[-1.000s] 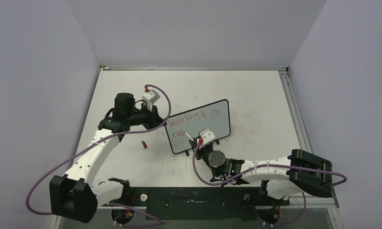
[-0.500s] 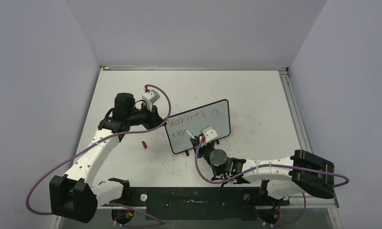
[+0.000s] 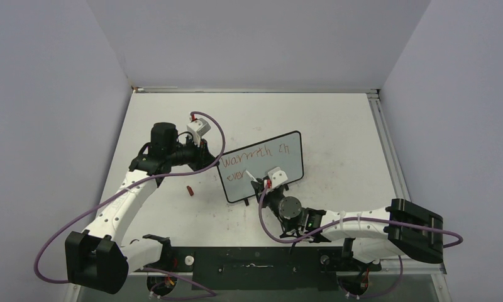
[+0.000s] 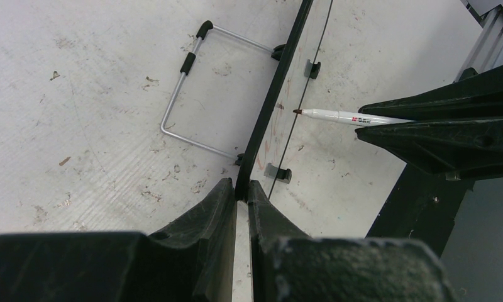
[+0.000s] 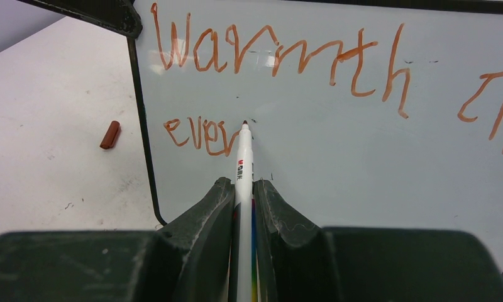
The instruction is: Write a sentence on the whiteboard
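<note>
**Right arm edges rightward as the second line grows**

Since a second ago the right gripper (image 5: 244, 186) has slid slightly right along the whiteboard (image 3: 290, 165). The sentence (image 5: 274, 60) now reads "warmth in / ever". The board stands mid-way across the scuffed white desk (image 3: 337, 132), between pale lilac walls (image 3: 249, 38), with a red cap (image 3: 188, 189) lying to its left. The right gripper is clamped on the marker (image 5: 243, 157), whose tip is at the board. The left gripper (image 4: 242, 190) is clamped on the board's frame.

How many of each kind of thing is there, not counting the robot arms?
Whiteboard: 1
Marker: 1
Red cap: 1
Total: 3
</note>
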Controlling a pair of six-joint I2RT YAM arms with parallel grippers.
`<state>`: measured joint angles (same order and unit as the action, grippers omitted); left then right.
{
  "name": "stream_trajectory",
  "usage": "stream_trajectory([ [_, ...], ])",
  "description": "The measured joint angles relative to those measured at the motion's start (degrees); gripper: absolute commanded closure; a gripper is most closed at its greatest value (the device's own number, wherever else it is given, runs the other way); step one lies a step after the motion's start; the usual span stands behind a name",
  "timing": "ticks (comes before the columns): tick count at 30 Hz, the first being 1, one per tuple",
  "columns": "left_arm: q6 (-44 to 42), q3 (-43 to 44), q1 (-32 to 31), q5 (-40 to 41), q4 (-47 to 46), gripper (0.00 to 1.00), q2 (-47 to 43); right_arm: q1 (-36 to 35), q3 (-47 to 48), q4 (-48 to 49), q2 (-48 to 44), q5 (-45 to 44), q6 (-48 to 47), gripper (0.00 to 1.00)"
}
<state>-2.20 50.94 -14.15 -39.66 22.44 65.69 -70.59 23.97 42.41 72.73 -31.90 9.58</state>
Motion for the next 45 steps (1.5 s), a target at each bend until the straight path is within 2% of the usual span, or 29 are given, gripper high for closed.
stream_trajectory([
  [26,0.0,0.0,0.0,0.15,0.0,1.0,0.0,-0.81,-1.75,-1.77,1.64,-1.81,3.34,0.95],
  [45,0.0,0.0,0.0,0.09,0.0,1.0,0.0,-1.14,-1.75,-1.55,-2.6,-4.96,-0.17,0.95],
])
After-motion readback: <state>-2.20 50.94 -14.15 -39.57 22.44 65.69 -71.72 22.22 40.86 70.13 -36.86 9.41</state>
